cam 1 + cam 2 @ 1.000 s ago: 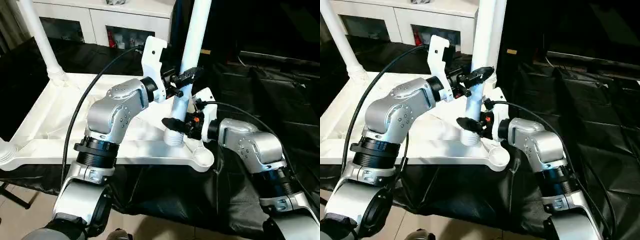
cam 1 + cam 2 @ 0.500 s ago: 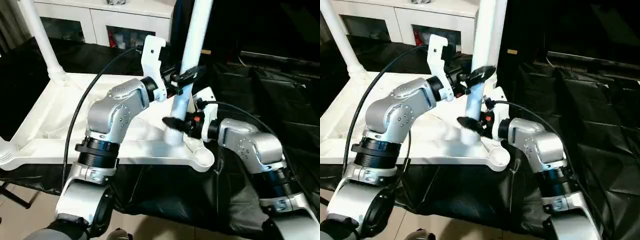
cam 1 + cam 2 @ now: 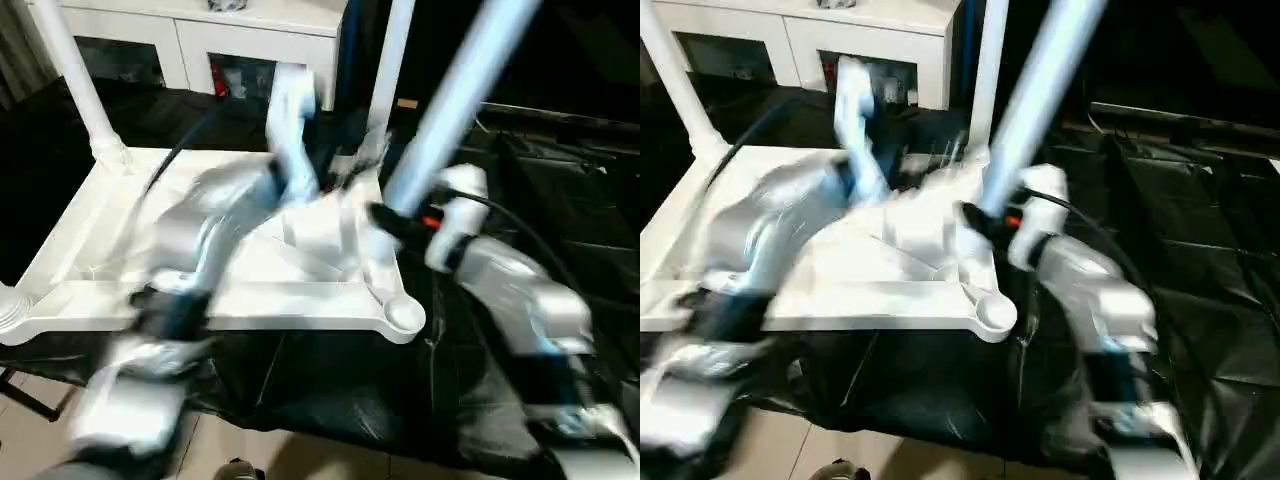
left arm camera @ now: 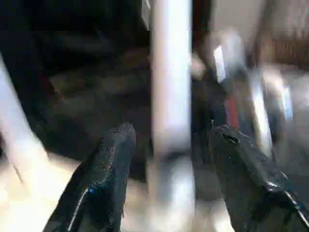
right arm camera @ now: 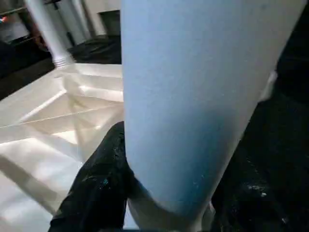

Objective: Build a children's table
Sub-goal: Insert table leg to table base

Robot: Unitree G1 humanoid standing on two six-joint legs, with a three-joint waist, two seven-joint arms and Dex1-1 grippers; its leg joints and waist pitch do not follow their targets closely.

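Note:
The white table top (image 3: 250,318) lies upside down, ribs up, on black cloth. Legs stand in its far left socket (image 3: 72,80), its far right socket (image 3: 392,60) and its near left corner (image 3: 10,305). The near right socket (image 3: 403,314) is empty. My right gripper (image 3: 387,216) is shut on the lower end of a fourth leg (image 3: 455,95), which leans up and to the right above the top's right side; its fingers (image 5: 99,188) clamp the tube (image 5: 193,96). My left gripper (image 4: 171,179) is open, and a white leg (image 4: 170,87) shows between its fingers.
A white cabinet (image 3: 250,40) with glass doors stands behind the table top. Black cloth (image 3: 560,190) covers the surface to the right and hangs over the front edge. The floor (image 3: 40,440) shows at the near left.
My right gripper has lifted the leg off the top's middle and swung it so it leans right. My left gripper has let go of that leg, and the left arm is moving.

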